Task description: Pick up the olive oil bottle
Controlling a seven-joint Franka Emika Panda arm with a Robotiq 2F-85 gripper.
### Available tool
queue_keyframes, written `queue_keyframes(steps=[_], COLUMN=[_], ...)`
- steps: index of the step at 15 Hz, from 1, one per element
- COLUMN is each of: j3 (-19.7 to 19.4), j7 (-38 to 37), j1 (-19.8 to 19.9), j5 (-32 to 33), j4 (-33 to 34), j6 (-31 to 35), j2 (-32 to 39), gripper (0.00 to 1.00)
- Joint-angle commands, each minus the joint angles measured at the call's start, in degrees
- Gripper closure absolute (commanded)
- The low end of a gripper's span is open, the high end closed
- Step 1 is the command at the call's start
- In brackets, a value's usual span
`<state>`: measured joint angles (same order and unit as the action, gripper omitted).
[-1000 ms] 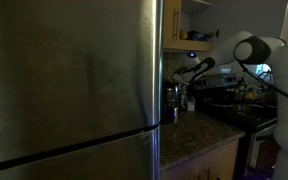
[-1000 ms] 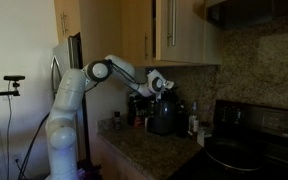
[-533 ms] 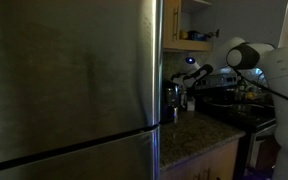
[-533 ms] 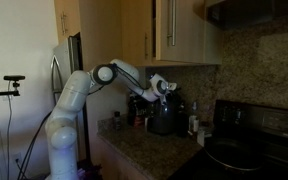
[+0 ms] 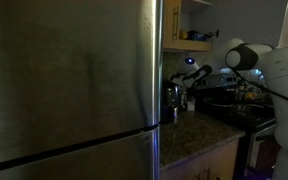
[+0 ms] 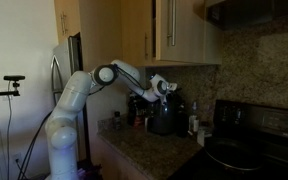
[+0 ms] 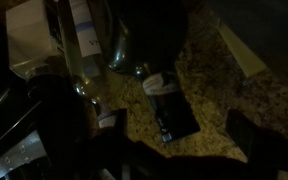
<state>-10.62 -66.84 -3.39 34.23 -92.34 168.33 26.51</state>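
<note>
Arm pose: the arm (image 6: 84,85) rises from its base, bends at the elbow, and reaches level across the countertop (image 6: 149,150). The gripper (image 6: 165,88) hangs above a cluster of items at the back of the counter.

Tool state: in the wrist view the fingers (image 7: 109,150) are dark shapes spread wide apart, with the dark bottle's neck between them.

Count: one arm and one gripper. The wrist view shows two distinct bottles. One is a clear bottle (image 7: 82,50) with a white label. The other is a dark labelled bottle (image 7: 169,108), taken as the olive oil bottle, which stands on the counter with its neck between the fingers and apart from them.

Surroundings: a dim kitchen with speckled granite, a steel refrigerator (image 5: 64,80), wooden cabinets (image 6: 174,30), and a black stove (image 6: 246,150).
</note>
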Motion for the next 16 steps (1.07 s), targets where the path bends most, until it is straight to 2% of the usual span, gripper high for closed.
queue_keyframes(steps=[1, 3, 4, 5, 6, 9, 12, 14, 16], j3=[0.5, -0.5, 0.4, 3.6, 0.5, 2.1, -6.4, -10.5, -12.9], j7=[-0.5, -1.4, -1.6, -0.8, -0.5, -0.4, -7.8, -11.8, -13.6], j1=[0.0, -0.7, -0.4, 1.3, 0.2, 0.6, -4.6, -7.0, -8.2], j5=[-0.9, -0.5, -2.3, -6.8, -3.2, -6.3, 4.2, 9.9, 13.0], j4=[3.3, 4.3, 4.0, 2.9, 1.9, 2.2, 5.9, 7.8, 9.4], j6=[0.8, -0.6, -3.9, -7.0, -3.0, -5.8, -3.6, -4.8, -6.6], j2=[4.3, 4.9, 4.1, 2.2, 1.0, 0.9, 6.1, 8.0, 9.8], gripper=[0.00, 0.00, 0.00, 0.00, 0.00, 0.00, 0.00, 0.00, 0.00])
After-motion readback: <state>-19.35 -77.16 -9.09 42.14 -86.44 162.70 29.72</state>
